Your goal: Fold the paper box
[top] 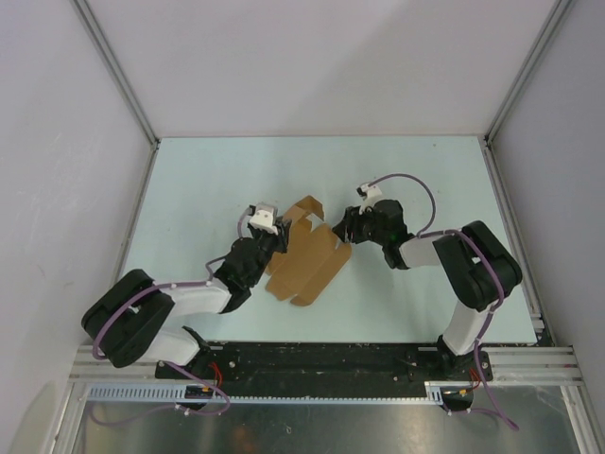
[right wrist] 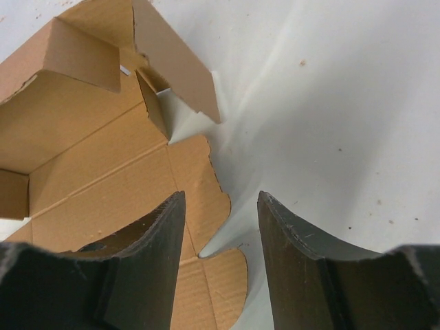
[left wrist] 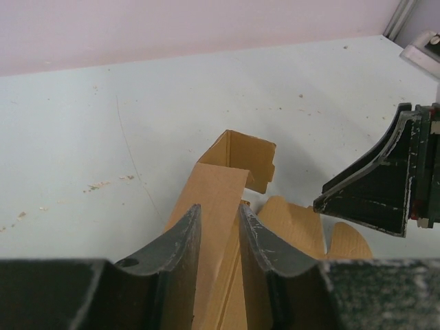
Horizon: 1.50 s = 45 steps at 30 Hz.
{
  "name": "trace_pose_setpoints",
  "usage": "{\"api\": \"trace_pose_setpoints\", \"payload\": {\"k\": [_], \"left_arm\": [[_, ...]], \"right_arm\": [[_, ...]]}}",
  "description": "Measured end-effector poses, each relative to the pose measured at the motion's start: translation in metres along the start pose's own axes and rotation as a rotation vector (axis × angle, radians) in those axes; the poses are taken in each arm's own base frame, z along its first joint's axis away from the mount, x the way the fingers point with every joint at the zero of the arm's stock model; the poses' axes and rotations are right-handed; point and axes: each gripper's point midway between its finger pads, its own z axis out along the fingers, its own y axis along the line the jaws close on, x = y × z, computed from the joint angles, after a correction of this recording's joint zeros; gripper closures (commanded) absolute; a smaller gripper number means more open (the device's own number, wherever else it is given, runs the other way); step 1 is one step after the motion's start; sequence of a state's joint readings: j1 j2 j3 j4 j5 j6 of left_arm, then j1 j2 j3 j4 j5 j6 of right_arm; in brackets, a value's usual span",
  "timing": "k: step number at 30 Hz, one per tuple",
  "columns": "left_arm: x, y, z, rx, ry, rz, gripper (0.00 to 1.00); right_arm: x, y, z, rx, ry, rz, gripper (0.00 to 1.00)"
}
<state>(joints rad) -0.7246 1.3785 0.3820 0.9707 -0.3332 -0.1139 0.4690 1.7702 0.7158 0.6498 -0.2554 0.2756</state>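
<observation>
**Part-folded paper box between two pincers**

The paper box point(top: 307, 260) is a die-cut sheet of matte tan corrugated cardboard with straight crease lines, rounded tabs and slightly ragged cut edges. It lies near the middle of the pale, smooth counter point(top: 416, 180), between the two arms. In the top view its long axis runs from near to far, leaning slightly right. The far end is folded up into low walls, and the near end lies flat. The left pincer point(left wrist: 218, 206) is part open in front of an upright side panel, with a gap between its dark, scuffed fingers. The right pincer point(right wrist: 220, 196) is released. Its left finger hangs over a flat tab, and bare counter shows in the gap between its fingers. In the left wrist view the fingers hide the panel's lower part. Both wrist views cut off the near end of the sheet.
</observation>
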Motion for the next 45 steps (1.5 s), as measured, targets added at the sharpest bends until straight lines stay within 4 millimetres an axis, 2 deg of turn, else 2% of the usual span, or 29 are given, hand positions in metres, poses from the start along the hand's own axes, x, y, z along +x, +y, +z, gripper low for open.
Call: {"api": "trace_pose_setpoints", "payload": {"k": [10,17,20,21,27,34,36,45], "left_arm": [[0.003,0.0,-0.004,0.008,0.01,0.002,0.67],[-0.008,-0.002,-0.017,0.038,-0.023,-0.02,0.66],[-0.014,-0.003,-0.024,0.054,-0.042,-0.033,0.66],[-0.016,-0.003,-0.026,0.058,-0.049,-0.037,0.66],[-0.018,-0.005,-0.037,0.085,-0.062,-0.064,0.66],[-0.017,-0.007,-0.05,0.119,-0.071,-0.091,0.67],[-0.017,-0.007,-0.053,0.122,-0.075,-0.097,0.67],[-0.011,-0.011,-0.061,0.139,-0.066,-0.107,0.69]], "right_arm": [[0.007,-0.002,0.002,-0.033,0.018,-0.007,0.5],[0.021,0.002,0.005,-0.093,0.055,0.002,0.56],[0.024,0.005,0.005,-0.114,0.065,0.004,0.61],[0.024,0.006,0.005,-0.12,0.066,0.004,0.67],[0.027,0.012,0.007,-0.158,0.069,0.02,0.85],[0.026,0.023,0.006,-0.214,0.064,0.052,0.97],[0.029,0.025,0.003,-0.216,0.054,0.064,1.0],[0.05,0.035,-0.027,-0.134,-0.009,0.197,1.0]]}}
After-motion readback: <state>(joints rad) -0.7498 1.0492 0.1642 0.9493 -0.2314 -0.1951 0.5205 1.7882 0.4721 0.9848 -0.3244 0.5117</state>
